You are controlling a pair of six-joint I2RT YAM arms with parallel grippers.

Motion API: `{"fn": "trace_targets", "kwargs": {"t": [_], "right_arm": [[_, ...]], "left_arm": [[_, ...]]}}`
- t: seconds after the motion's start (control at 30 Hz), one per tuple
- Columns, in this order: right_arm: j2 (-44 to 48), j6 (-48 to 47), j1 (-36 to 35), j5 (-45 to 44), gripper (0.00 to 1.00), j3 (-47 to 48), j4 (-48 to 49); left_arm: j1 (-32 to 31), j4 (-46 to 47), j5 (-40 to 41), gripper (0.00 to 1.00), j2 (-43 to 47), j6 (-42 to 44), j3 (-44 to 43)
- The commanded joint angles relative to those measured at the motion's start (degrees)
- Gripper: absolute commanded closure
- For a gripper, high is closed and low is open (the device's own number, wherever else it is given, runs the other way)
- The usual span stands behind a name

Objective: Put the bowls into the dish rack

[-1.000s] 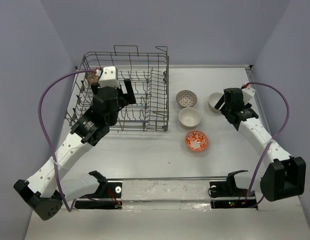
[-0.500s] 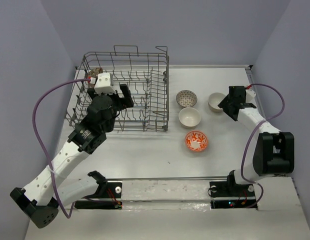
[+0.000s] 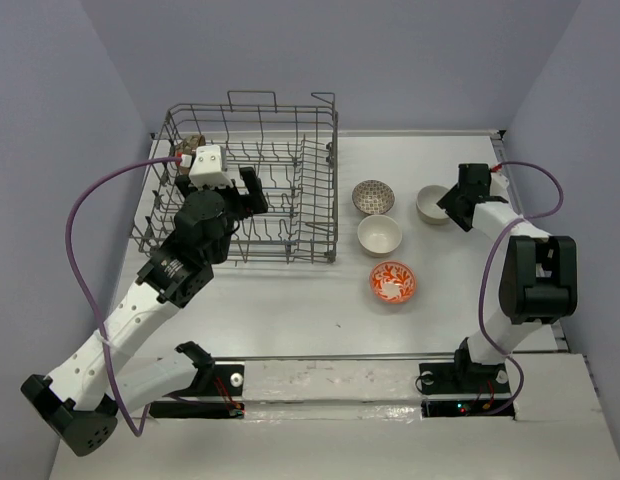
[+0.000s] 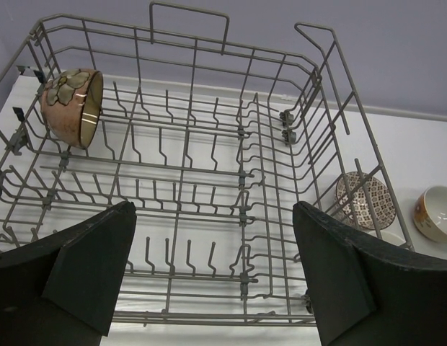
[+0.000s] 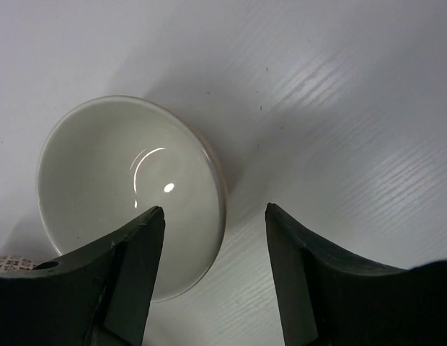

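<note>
Far right on the white table [image 3: 320,320], your right gripper [image 5: 213,213] straddles the rim of 1 plain white ceramic bowl [image 5: 130,194], half-open, nothing held; the glossy rim could slip. Left gripper [image 4: 213,216] wide over grey wire dish rack [image 3: 320,200].

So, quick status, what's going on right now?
Left gripper open, empty, over dish rack. Right gripper open, astride rim of white bowl. Brown bowl racked; nothing in the way.

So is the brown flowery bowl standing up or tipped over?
Tipped on its side: the brown bowl leans between the dish rack tines, its cream inside facing sideways.
</note>
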State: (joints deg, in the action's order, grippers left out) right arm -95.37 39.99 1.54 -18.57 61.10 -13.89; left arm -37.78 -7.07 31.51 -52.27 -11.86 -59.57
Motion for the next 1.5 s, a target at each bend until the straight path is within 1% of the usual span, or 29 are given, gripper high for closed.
{"fn": "trace_targets", "kwargs": {"t": [0.0,0.13,0.17,0.2,0.37,0.4,0.47,0.5,0.57,0.6,0.67,0.7,0.77,0.97,1.07,1.1,1.13,1.23,1.27,1.37,1.47], "right_arm": [[-0.43,1.06,1.45,0.20,0.37,2.18,3.34],[-1.92,1.50,1.97,1.16,0.43,2.44,3.87],[-2.27,1.67,1.97,1.60,0.47,2.44,4.04],[-2.97,1.76,1.97,1.78,0.48,2.36,4.22],[-4.64,1.94,1.97,2.31,0.50,2.53,5.01],[-4.91,1.94,1.97,2.39,0.52,2.62,5.10],[-5.44,1.94,1.97,2.40,0.53,2.79,5.28],[-5.52,1.94,1.97,2.40,0.57,2.80,5.28],[-5.88,1.94,1.97,2.40,0.61,3.06,5.45],[-5.96,1.94,1.97,2.57,0.67,3.15,5.45],[-6.05,1.94,1.97,2.75,0.76,3.41,5.45],[-5.97,1.94,1.97,3.01,0.88,3.50,5.45],[-5.70,1.76,1.97,3.01,0.99,3.59,5.36],[-2.54,0.71,1.97,3.10,0.99,3.32,5.36],[0.88,0.27,1.97,5.03,0.99,2.71,5.28],[1.85,0.27,1.97,6.95,0.99,2.62,5.10],[4.21,0.35,1.97,7.84,0.99,2.36,5.01],[8.00,0.18,0.31,8.20,0.99,2.70,3.88],[10.36,0.09,-0.91,8.11,0.99,3.75,3.44],[13.19,0.00,-3.55,8.11,0.99,5.78,1.59],[15.39,-1.05,-8.82,6.27,0.99,9.99,-0.69]], "left_arm": [[-0.01,3.64,0.13,0.01,-0.20,0.34,0.95],[-0.01,3.64,-0.13,0.01,-0.64,0.34,0.95],[0.07,3.64,-0.13,0.01,-0.64,0.34,0.95],[-0.01,3.64,-0.13,0.01,-0.73,0.34,0.95],[-0.01,3.64,0.05,0.01,-0.81,0.34,0.95],[-0.01,3.64,-0.13,0.01,-0.99,0.26,1.04],[-0.01,3.64,-0.30,0.01,-1.08,0.26,0.95],[-0.01,3.56,-0.31,0.01,-1.17,0.26,0.95],[-0.01,3.56,-0.39,0.01,-1.25,0.08,0.95],[0.07,3.56,-0.39,0.01,-1.34,0.08,0.95],[-0.01,3.38,-0.39,0.01,-1.61,-0.01,0.95],[0.07,3.38,-0.39,0.01,-1.69,-0.01,0.95],[-0.01,3.29,-0.39,0.01,-1.78,-0.01,0.95],[-0.01,2.94,-0.39,0.01,-2.13,-0.45,0.69],[-0.01,2.68,-0.92,0.01,-2.48,-0.62,0.33],[-0.01,2.59,-1.18,0.01,-2.48,-0.62,0.16],[-0.01,2.59,-1.62,0.01,-2.40,-0.71,-0.10],[0.16,2.15,-1.89,0.01,-1.96,-1.32,-1.24],[0.25,1.80,-1.97,0.01,-1.96,-1.50,-1.77],[0.16,0.57,-1.63,0.01,-2.66,-1.68,-4.23],[0.25,-1.71,-0.75,0.01,-3.89,-1.76,-7.22]]}}
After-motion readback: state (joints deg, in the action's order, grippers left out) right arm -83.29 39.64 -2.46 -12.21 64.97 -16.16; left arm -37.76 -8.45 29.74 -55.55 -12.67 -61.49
